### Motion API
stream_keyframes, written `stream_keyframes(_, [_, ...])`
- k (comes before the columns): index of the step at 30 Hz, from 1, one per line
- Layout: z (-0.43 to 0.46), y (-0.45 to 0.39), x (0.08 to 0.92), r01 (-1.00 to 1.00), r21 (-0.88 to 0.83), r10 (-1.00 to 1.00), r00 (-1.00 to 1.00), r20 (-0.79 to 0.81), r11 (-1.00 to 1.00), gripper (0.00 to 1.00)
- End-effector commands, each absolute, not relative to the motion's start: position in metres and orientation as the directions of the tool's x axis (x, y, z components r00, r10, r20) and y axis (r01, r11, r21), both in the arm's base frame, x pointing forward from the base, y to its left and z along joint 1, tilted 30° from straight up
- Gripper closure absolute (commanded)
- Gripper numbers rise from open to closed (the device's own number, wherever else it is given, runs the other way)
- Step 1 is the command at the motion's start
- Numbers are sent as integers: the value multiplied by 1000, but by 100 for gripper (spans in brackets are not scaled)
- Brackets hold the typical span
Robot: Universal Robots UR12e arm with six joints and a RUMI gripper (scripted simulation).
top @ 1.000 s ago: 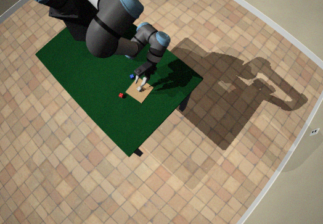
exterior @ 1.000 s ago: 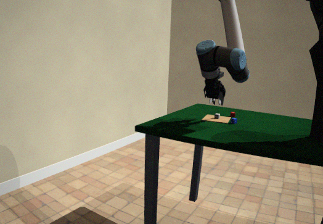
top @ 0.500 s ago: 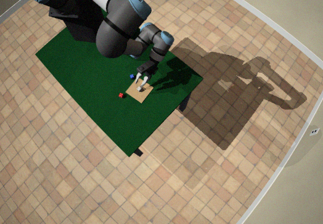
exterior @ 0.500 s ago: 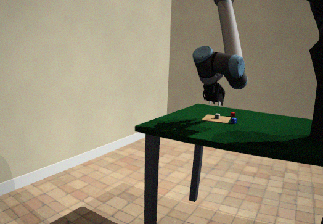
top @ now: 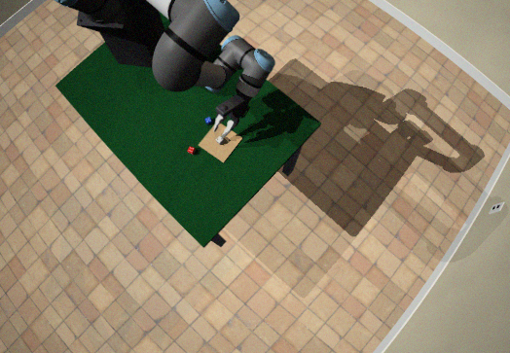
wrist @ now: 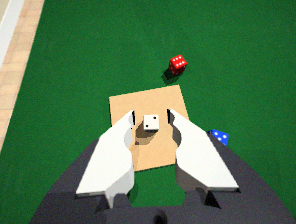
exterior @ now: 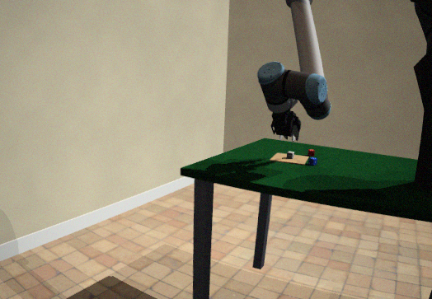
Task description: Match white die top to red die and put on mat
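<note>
From above, I cannot read the dots of the red die (top: 192, 150) (exterior: 311, 152) (wrist: 177, 65) or the blue die (top: 208, 121) (exterior: 312, 161) (wrist: 220, 136); they are too small. There the gripper (top: 218, 134) (exterior: 288, 138) (wrist: 150, 110) covers part of the mat (top: 223, 155) (exterior: 280, 156) (wrist: 120, 102). From the side, the dots of all three dice are too blurred, and the picture's edges cut the arm (top: 177, 59) (exterior: 307, 36) and the table (top: 146, 155) (exterior: 363, 164) (wrist: 250, 40). In the wrist view, the gripper hides the lower part of the blue die and some of the mat's borders, while its own body is cut by the lower edge.
</note>
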State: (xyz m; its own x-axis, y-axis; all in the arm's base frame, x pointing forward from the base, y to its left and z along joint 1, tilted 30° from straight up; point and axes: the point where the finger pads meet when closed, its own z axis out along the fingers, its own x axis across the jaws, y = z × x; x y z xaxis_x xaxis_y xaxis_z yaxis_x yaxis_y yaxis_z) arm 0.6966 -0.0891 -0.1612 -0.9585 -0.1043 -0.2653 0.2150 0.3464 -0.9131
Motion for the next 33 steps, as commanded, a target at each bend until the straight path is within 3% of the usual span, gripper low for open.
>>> stream_keyframes(1, [-162, -89, 697, 216, -913, -105, -958, -266, 346, 76])
stream_keyframes(33, [-198, -107, 709, 216, -913, -105, -958, -266, 346, 76])
